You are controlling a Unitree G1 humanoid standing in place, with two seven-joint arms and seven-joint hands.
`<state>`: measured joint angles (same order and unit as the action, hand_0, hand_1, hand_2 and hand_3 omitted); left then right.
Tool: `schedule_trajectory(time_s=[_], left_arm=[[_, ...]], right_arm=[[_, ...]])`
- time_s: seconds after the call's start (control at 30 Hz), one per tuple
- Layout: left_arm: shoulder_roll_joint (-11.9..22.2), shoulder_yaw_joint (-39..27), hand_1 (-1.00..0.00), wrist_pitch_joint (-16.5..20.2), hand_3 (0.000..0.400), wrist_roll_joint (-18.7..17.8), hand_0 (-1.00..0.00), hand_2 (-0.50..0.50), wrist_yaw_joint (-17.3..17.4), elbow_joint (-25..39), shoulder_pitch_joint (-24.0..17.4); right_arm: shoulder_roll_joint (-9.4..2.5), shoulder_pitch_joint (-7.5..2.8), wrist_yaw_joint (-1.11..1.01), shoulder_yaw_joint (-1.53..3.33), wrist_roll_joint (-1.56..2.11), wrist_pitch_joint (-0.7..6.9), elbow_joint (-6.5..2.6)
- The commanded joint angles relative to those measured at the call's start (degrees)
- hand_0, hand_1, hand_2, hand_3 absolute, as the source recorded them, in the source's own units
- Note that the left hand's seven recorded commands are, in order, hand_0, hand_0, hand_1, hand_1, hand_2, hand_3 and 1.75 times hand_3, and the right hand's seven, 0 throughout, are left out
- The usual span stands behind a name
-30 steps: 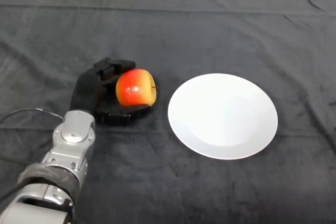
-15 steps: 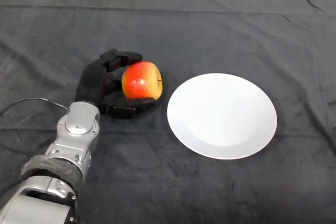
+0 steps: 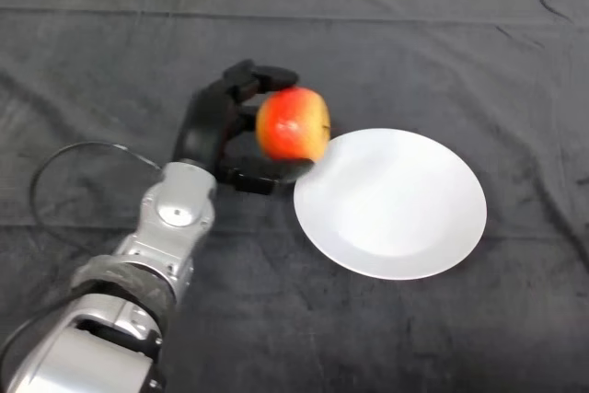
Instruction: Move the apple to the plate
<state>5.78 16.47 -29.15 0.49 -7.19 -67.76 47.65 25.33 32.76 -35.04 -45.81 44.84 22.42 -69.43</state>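
Holding the apple clamped in my hand at the left rim of the plate, lifted so it clears the edge.

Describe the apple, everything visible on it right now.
The apple is round, with smooth, glossy skin, mostly red shading into yellow-orange on its lower right side, and a small bright highlight near its middle. A thin dark line shows near its right edge. It sits in the left hand, whose black fingers curl over its top and left while the thumb comes under it. In the head view it overlaps the left rim of the white plate; it does not appear to be resting on the plate.
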Motion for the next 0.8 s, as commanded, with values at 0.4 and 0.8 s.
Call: schedule_trajectory(time_s=[0.4,0.8], left_arm=[[0.0,17.4,-1.00,-4.9,0.400,-0.6,-1.00,0.00,-1.9,7.5,-0.1],[0.4,29.2,-1.00,-2.9,0.400,-2.2,-1.00,0.00,-4.2,7.4,0.3]], right_arm=[[0.43,1.19,0.27,-0.53,0.87,-0.36,0.48],[0.47,1.22,0.23,-0.55,0.87,-0.36,0.40]])
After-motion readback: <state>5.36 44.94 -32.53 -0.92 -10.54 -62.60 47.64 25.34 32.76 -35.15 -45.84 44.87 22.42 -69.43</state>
